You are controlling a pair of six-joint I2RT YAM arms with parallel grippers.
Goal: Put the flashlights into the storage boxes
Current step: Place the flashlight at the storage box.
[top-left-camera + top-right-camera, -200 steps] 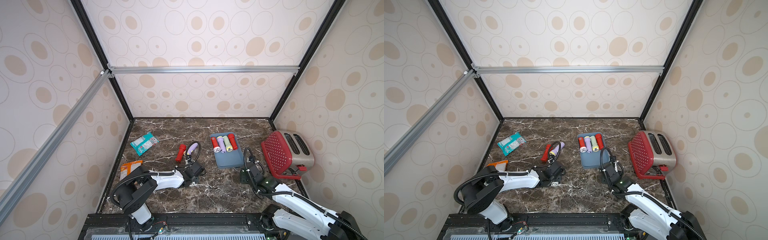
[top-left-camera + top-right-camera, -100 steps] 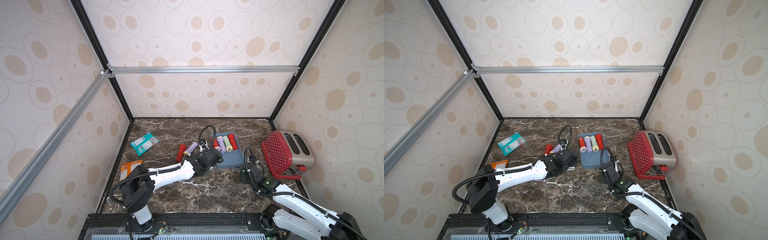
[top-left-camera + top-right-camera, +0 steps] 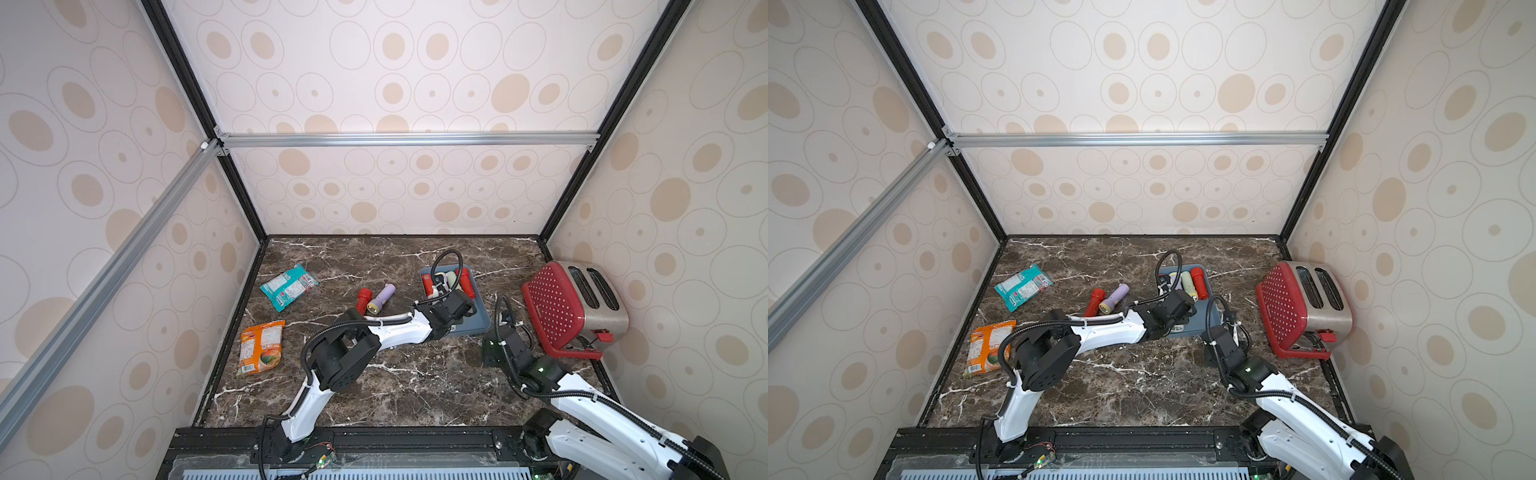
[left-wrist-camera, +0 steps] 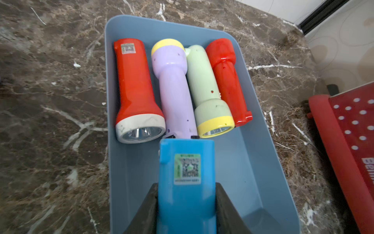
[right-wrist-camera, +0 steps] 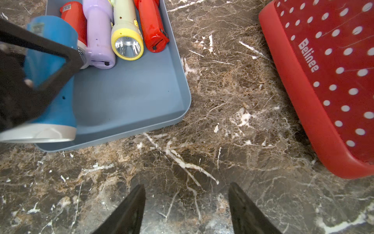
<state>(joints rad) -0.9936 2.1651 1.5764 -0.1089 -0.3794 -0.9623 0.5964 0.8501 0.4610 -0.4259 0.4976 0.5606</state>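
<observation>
While the right gripper (image 5: 187,184) is held open and empty above the desk (image 5: 222,121) near the blue-grey tray (image 5: 131,91), the blue flashlight (image 4: 186,206) is clamped in the left gripper (image 4: 186,184) over the tray's near half. Four flashlights (image 4: 176,91) are packed at its far end, and a red flashlight (image 3: 362,298) and a lilac flashlight (image 3: 384,293) are seen on the desk, well apart from the tray.

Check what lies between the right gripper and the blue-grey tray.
Nothing but bare marble tabletop: the right wrist view shows that stretch with no object from the right gripper to the blue-grey tray.
</observation>
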